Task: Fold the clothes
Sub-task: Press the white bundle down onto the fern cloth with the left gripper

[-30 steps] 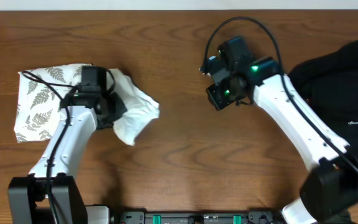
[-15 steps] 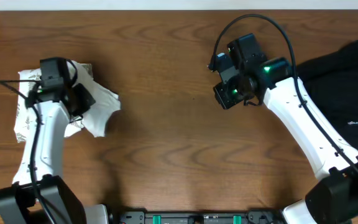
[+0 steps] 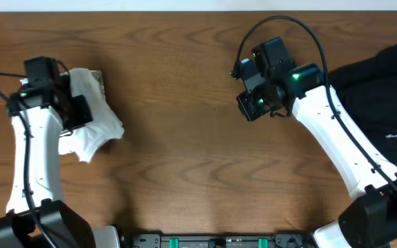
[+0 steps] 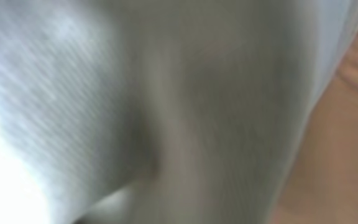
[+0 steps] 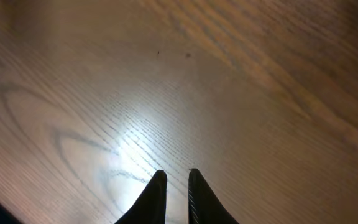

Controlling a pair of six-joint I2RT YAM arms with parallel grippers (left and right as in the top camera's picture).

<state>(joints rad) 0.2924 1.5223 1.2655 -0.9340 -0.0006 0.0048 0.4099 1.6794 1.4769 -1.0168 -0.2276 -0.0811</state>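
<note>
A bunched white T-shirt (image 3: 100, 110) hangs from my left gripper (image 3: 76, 112) at the far left of the table; its chest graphic does not show. The gripper is shut on the cloth and holds it over the fern-print cloth. In the left wrist view blurred white fabric (image 4: 135, 106) fills the frame and hides the fingers. My right gripper (image 3: 249, 107) hovers over bare wood right of the middle. Its fingers (image 5: 176, 177) are nearly together and hold nothing.
Only a sliver of the fern-print folded cloth (image 3: 97, 74) shows beneath the T-shirt. A black garment with a small white logo (image 3: 384, 89) lies at the right edge. The wooden table (image 3: 185, 151) runs between the two arms.
My left gripper has carried the white T-shirt leftward, from the table's left-middle onto the fern-print cloth. The right arm shifted slightly right, then held still.
</note>
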